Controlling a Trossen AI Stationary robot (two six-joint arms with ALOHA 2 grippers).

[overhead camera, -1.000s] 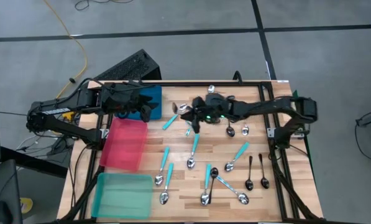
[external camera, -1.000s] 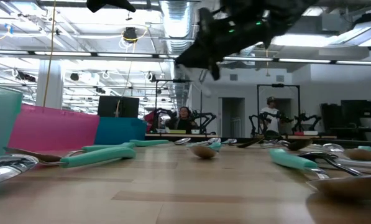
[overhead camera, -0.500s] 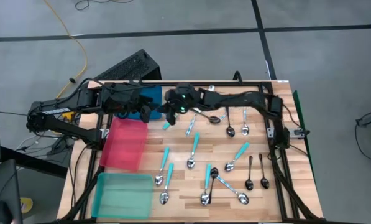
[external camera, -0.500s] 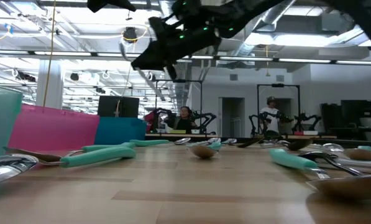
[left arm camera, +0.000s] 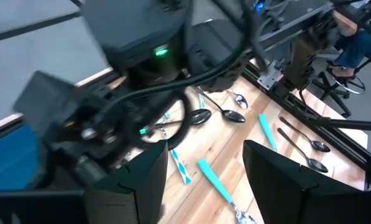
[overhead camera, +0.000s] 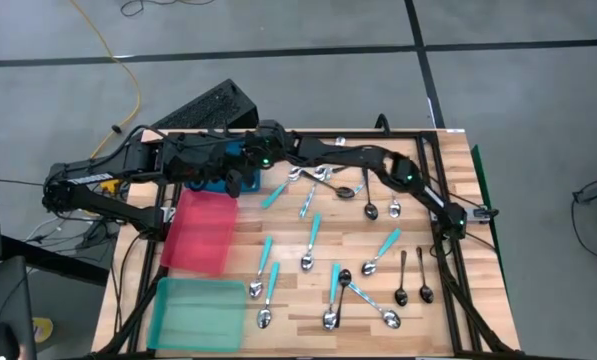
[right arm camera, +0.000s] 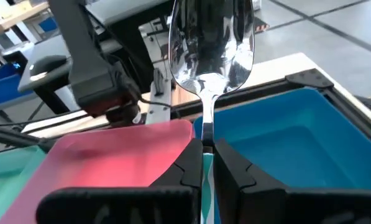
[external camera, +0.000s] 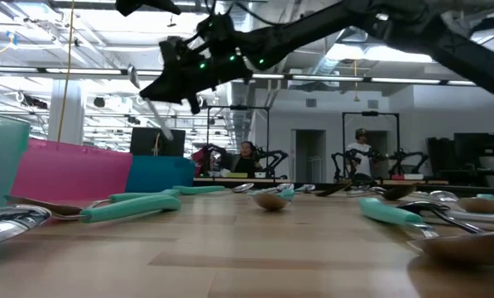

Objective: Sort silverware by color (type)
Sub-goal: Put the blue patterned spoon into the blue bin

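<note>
My right gripper (overhead camera: 259, 160) (right arm camera: 208, 147) reaches across the table's far side and hangs above the blue tray (overhead camera: 243, 150) (right arm camera: 297, 137), shut on a spoon (right arm camera: 211, 43) with a shiny silver bowl and a turquoise handle. My left gripper (overhead camera: 236, 181) (left arm camera: 204, 183) stands open and empty close beside it, at the blue tray's near edge. The rest of the silverware (overhead camera: 313, 240), turquoise-handled, all-silver and black spoons, lies flat on the wooden table, right of the trays. My right gripper pinches the spoon's thin silver neck (right arm camera: 207, 127), just behind the bowl, between its two fingers. The fingers come nearly level from the table's right and lie across the spoon. The bowl sticks out past the fingertips; the spoon is lifted clear above the blue tray, tilted bowl-up in the low view (external camera: 134, 76).
A red tray (overhead camera: 200, 230) lies near of the blue one and a teal tray (overhead camera: 198, 312) at the near left corner. Both arms crowd together over the blue tray. A black box (overhead camera: 203, 108) sits on the floor beyond the far edge. Black spoons (overhead camera: 423, 285) lie near the right edge.
My right gripper has swept along the far side toward the table's left edge, from above the far middle to above the blue tray. It stayed shut on the spoon, which travelled with it, clear of the table.
</note>
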